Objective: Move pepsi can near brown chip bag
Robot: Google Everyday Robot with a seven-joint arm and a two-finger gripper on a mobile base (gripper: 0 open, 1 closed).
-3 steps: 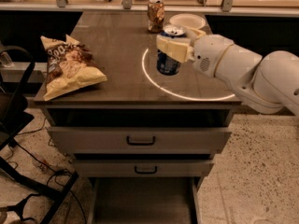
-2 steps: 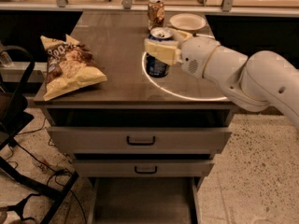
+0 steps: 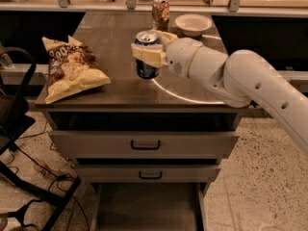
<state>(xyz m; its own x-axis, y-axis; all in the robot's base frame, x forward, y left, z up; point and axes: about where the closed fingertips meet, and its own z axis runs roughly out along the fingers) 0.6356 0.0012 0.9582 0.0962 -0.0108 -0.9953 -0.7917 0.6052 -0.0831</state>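
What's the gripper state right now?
The gripper: closed on the small dark blue pepsi can with a silver top, over the brown cabinet top, right of the crinkled pale yellow chip bag.

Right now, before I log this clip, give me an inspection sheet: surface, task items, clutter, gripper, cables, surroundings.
Surface: brown cabinet top, with a bright ring of light at its right.
Task items: pepsi can upright near the middle; brown chip bag lying at the left edge, well apart from the can.
Clutter: patterned can and white bowl at the back.
Gripper: gripper closed around the pepsi can, arm reaching in from the right.
Cables: loose cables on the floor at left.
Surroundings: two closed drawers, black frame at left, speckled floor.
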